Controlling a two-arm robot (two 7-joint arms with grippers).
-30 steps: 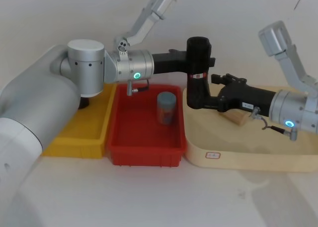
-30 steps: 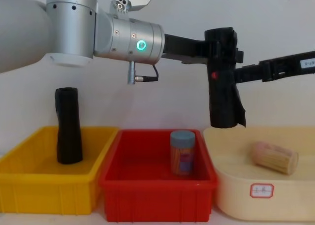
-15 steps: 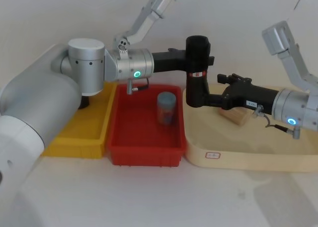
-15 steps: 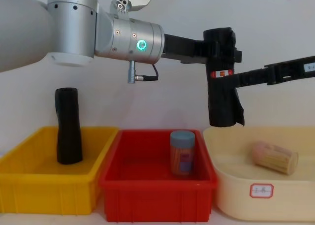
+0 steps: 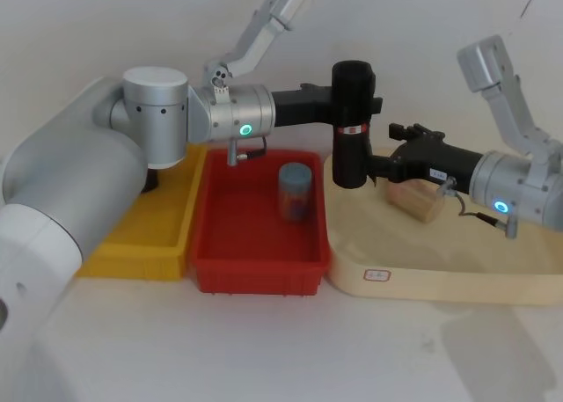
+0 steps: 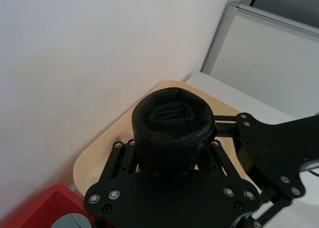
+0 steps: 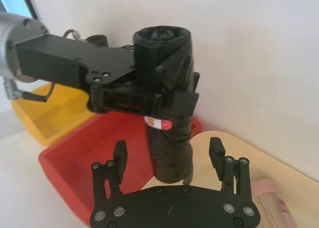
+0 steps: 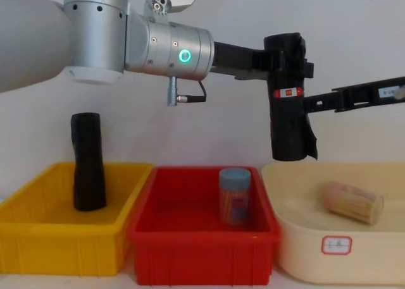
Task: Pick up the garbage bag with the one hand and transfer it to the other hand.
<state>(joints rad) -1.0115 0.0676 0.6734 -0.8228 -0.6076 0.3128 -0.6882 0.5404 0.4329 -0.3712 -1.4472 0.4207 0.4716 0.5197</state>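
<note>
Head view: the left claw (image 5: 355, 105) is clamped on the upright garbage bag (image 5: 351, 160), near its top.
Right wrist view: the right claw (image 7: 167, 145) is spread wide, either side of the bag's lower end.
Chest view: the bag's bottom part hangs below both claws.

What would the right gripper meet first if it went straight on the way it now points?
Most likely the garbage bag, at its lower half, which the left gripper holds upright. The right gripper is open and close to it, though depth is unclear.

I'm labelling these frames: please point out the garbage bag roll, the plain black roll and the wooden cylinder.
garbage bag roll (image 8: 288, 134), chest view, lower body
plain black roll (image 8: 87, 162), chest view, middle
wooden cylinder (image 8: 353, 202), chest view, side
</note>
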